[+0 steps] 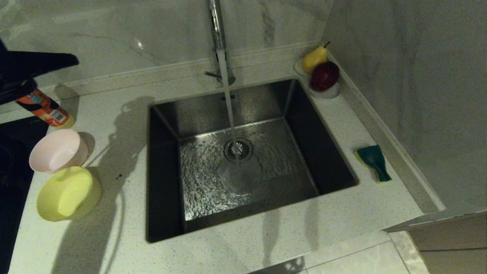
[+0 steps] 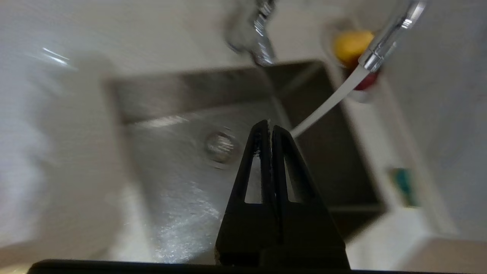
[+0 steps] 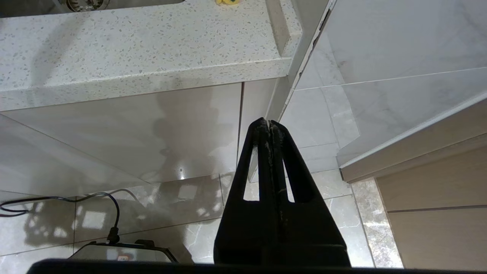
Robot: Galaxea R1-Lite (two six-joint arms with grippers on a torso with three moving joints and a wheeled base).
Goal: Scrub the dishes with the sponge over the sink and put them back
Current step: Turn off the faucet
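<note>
Left gripper (image 2: 270,127), pinched empty, hangs left of the sink (image 1: 167,125). Right gripper (image 3: 269,125), also pinched empty, hangs in front of the counter. Pink bowl (image 1: 59,150) and yellow bowl (image 1: 69,194) sit at nine o'clock of the sink, sponge (image 1: 374,162) at three.

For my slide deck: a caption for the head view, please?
Tap running into the sink; pink bowl and yellow bowl left, sponge right.
</note>
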